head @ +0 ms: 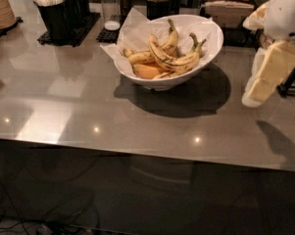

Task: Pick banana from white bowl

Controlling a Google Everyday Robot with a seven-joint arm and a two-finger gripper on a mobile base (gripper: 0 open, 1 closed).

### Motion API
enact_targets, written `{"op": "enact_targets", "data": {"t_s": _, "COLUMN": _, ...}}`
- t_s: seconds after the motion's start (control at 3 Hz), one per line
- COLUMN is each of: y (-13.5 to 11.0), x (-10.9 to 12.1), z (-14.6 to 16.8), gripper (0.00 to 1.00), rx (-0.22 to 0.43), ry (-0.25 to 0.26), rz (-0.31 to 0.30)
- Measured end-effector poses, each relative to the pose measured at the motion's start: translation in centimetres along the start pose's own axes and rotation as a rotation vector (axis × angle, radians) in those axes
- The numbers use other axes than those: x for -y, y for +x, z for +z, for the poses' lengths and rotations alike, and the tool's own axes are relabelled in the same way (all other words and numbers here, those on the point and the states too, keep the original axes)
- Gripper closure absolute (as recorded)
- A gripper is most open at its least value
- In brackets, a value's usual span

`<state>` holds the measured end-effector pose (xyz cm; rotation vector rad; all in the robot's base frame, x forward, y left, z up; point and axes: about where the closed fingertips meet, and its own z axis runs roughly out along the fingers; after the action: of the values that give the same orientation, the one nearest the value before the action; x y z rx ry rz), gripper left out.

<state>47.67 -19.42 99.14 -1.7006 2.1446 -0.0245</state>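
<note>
Grey counter [88,106] fills the foreground. Gripper [263,80] hangs over its right end, spread wide open. Left of it and a little farther back sits the bowl [211,43], bananas [174,58] piled on paper [132,33]. Best approach: swing left, descend over the top banana, grasp across its middle, avoiding the rim.

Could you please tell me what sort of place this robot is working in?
Probably an office snack bar or café counter: black cutlery holders, a stack of plates and a white bowl of bananas line the grey counter. The gripper hangs at the right edge.
</note>
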Motion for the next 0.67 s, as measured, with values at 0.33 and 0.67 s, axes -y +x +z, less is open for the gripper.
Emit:
{"op": "enact_targets", "data": {"t_s": 0.33, "y": -4.11, "x": 3.44, "z": 0.77, "gripper": 0.0, "rx": 0.11, "ry": -0.009, "rz": -0.037}}
{"op": "enact_targets", "data": {"t_s": 0.67, "y": -4.49, "x": 3.92, "z": 0.26, "gripper": 0.0, "rx": 0.122, "ry": 0.01, "rz": -0.039}}
